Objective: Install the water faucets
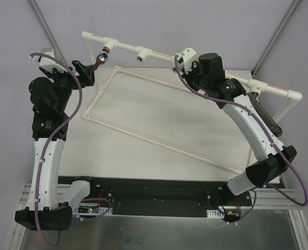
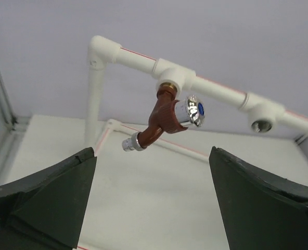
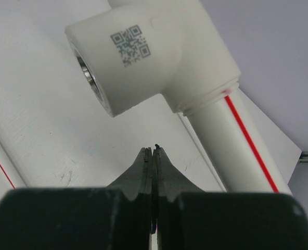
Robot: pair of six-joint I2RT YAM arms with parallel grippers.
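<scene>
The reddish-brown faucet (image 2: pixel 162 119), with a chrome knob and blue cap, hangs from a white tee fitting (image 2: pixel 172 75) on the upper rail; it also shows in the top view (image 1: pixel 101 57). My left gripper (image 2: pixel 153 153) is open and empty, a little way back from the faucet with its jaws wide either side; in the top view it (image 1: pixel 86 73) sits just left of the faucet. My right gripper (image 3: pixel 154 148) is shut on nothing, just below a white fitting (image 3: pixel 149 57) with a QR code and an empty socket. The silver-grey faucet is out of view.
A white pipe frame with red stripes lies on the table (image 1: pixel 159 120), with a raised rail (image 1: pixel 159 53) along the back. An empty tee socket (image 2: pixel 260 117) sits right of the installed faucet. A dark cylinder (image 1: pixel 266 114) lies beside the right arm.
</scene>
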